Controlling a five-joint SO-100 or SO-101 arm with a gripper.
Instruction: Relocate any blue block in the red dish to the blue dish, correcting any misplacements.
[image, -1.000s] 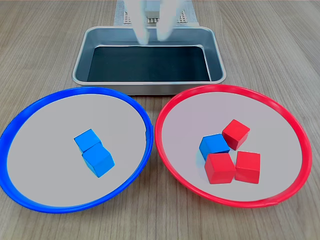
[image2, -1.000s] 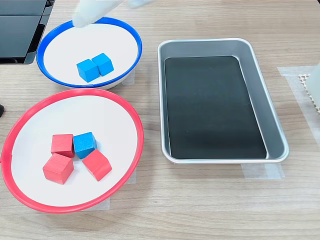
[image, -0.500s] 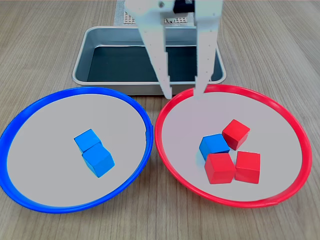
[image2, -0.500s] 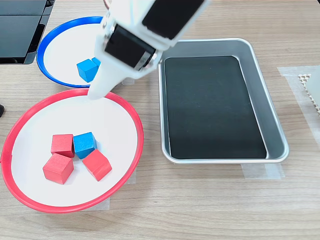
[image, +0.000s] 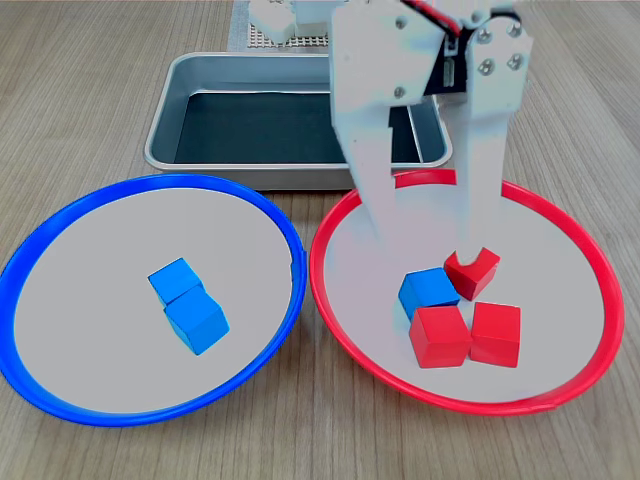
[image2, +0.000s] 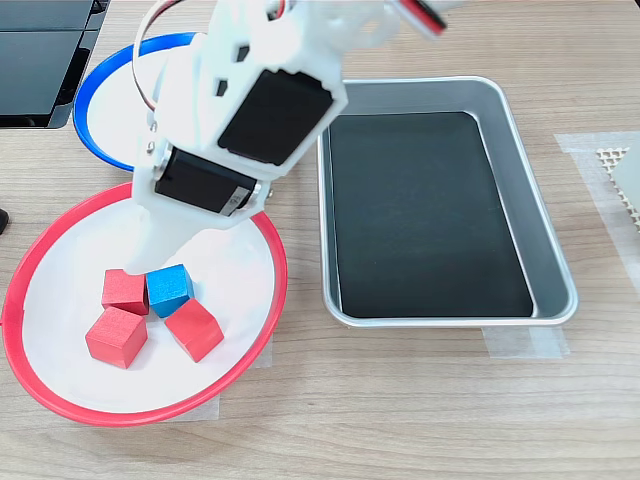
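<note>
Two white fingers (image: 372, 190) of your jaws (image: 428, 258) stand spread wide and released, gripping nothing, reaching down into the red dish (image: 560, 232) in the first exterior view. One tip comes down near the blue block (image: 430, 291), at about its 11 o'clock; the other tip sits against the top of a red cube (image: 472, 268) at the block's 2 o'clock. That puts the blue block just below the gap between the tips, a little toward 7 o'clock from their midpoint, and you cannot tell whether either tip touches it.

Around the block in that dish, two more red cubes (image: 440, 336) lie at its 5 o'clock, side by side. In the second exterior view the arm's body covers the tips, and the blue block (image2: 169, 290) shows between red cubes, with one at its 9 o'clock.

At the red dish's 9 o'clock in the first exterior view lies the blue dish (image: 60, 240), holding two blue cubes (image: 196, 320) that touch each other. A metal tray (image: 190, 80) sits at 12 o'clock from both dishes on the wooden tabletop (image: 80, 90).
</note>
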